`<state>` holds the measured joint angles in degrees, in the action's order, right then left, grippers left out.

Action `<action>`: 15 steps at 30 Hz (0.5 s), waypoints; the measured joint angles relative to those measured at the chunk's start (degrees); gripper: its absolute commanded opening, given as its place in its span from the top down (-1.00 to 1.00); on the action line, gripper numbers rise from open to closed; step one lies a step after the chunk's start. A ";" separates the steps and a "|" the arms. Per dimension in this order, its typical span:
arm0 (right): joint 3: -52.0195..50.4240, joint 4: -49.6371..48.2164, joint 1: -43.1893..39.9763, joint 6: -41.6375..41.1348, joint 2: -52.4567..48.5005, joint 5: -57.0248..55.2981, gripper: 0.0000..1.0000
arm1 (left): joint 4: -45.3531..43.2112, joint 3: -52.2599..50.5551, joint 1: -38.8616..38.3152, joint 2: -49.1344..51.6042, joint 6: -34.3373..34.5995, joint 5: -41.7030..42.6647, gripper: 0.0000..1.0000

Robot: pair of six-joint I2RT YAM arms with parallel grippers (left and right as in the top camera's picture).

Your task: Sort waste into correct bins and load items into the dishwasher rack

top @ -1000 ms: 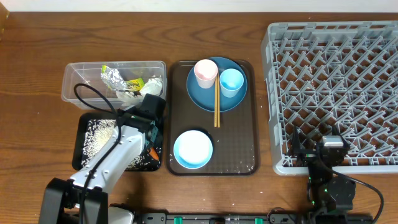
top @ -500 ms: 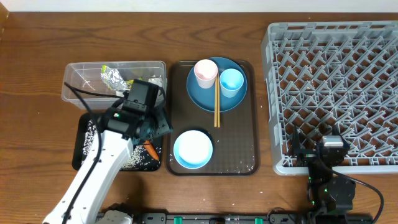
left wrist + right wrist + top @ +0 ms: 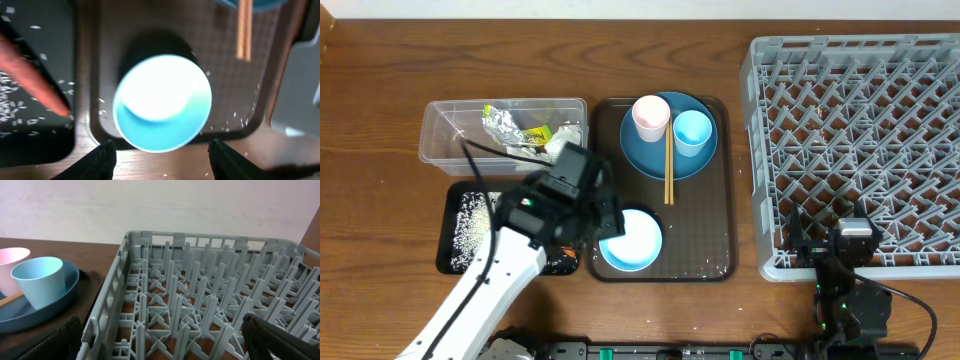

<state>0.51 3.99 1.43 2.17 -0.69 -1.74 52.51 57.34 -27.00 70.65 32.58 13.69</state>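
Your left end effector hangs partly open with nothing between its fingers, directly above the pale-blue bowl at the near end of the brown serving tray. A second ago it was over the black tray; it has since swung right, off the bins and onto the dishes. Just left of the bowl, the carrot lies in that black tray among the rice grains, though a few more grains lie scattered on the serving tray. Behind it, the clear tub holds the crumpled foil, the yellow-green wrapper and white tissue. So the waste sorting looks all but done and your left end effector is moving on past the bowl towards the chopsticks. Further back, the dark-blue plate carries the pink cup, the light-blue cup and the chopsticks. No dish is in the dishwasher rack yet, and your right end effector sits wide open, holding nothing, at its near edge
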 measured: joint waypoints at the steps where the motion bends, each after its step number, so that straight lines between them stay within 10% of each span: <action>1: 0.00 0.00 0.00 0.00 0.00 0.00 -0.99 | -0.09 0.00 -0.96 0.00 -0.04 0.07 -0.25; 15: 0.00 0.00 0.00 0.00 0.00 0.00 -0.99 | -13.79 0.02 -5.09 0.00 1.07 0.57 -0.26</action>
<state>0.51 3.99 1.43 2.17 -0.69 -1.74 38.72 57.36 -32.10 70.65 33.65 14.26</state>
